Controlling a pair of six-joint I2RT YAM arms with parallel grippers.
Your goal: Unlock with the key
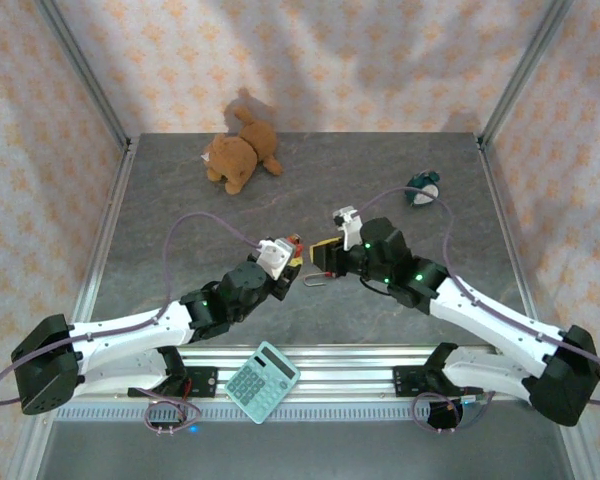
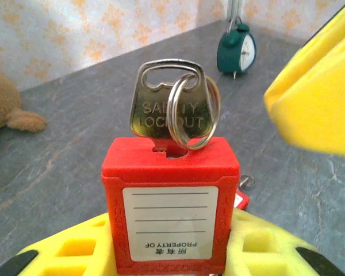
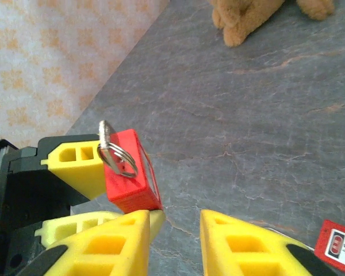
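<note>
— Left pincer point(image 1: 286, 263), status?
— Clamped on a red padlock point(image 2: 169, 195), one yellow finger on each side of the body. Lock is held up off the desk point(image 1: 180, 200), label side facing the left wrist camera, print upside down.
— Key?
— Key point(image 2: 161, 106) is seated in the slot on the padlock's top face, head sticking up, stamped SAFETY LOCKOUT. Split ring point(image 2: 191, 109) hangs through the head.
— Right pincer point(image 3: 175, 221)?
— Slightly open, nothing between the fingers. Tips point at the padlock, just beside it. One fingertip is by the lock's lower corner; touching or not, can't tell. Key is clear of its fingers.
— Where on the desk?
— Near-middle in the top view, both arms reaching in toward each other from the near edge.
— Other stuff?
— Teddy bear point(image 1: 242, 155) at the far side, small green alarm clock point(image 1: 421, 188) far right, calculator point(image 1: 262, 381) on the near rail between the arm bases. Second red padlock lies on the desk by the right pincer, bottom right of the right wrist view.
</note>
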